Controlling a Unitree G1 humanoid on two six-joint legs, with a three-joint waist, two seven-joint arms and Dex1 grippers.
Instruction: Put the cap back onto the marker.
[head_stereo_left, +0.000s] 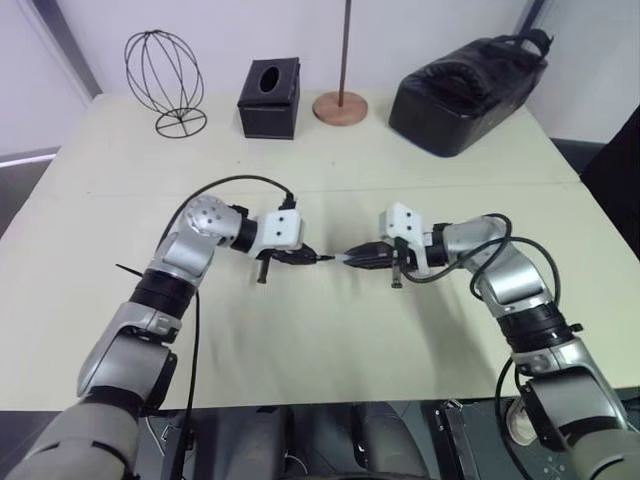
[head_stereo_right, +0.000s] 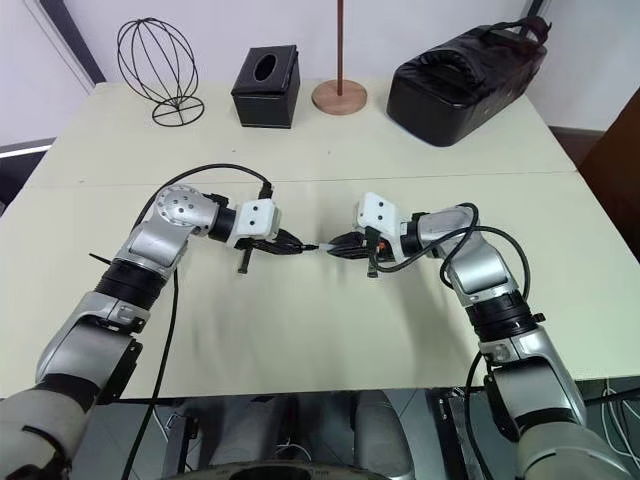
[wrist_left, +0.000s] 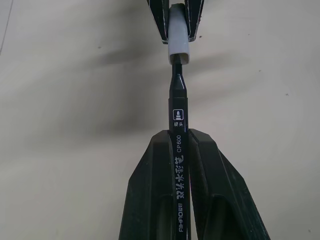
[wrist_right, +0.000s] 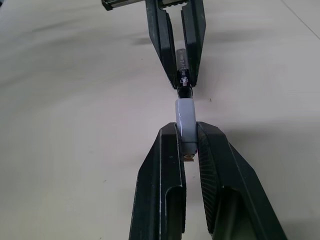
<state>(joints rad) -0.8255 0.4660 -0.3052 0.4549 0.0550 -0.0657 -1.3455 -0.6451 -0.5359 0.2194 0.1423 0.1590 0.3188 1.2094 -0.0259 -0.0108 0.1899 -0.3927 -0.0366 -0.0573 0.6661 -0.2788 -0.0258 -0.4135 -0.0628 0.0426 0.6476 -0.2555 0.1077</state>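
The 2 arms meet over the middle of the tabletop (head_stereo_left: 330, 360). The left gripper (head_stereo_left: 310, 258) has its jaws shut tight on the black marker (wrist_left: 178, 120), which sticks out toward the other arm. The right gripper (head_stereo_left: 352, 259) has its jaws shut on the small grey cap (wrist_right: 184, 119). The open end of the cap is right at the tip of the marker, and the 2 line up. Both are held up above the tabletop.

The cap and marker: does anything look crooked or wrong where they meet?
Nothing stands out. The cap, in the right claw, sits in line over the tip of the marker, held by the left claw.
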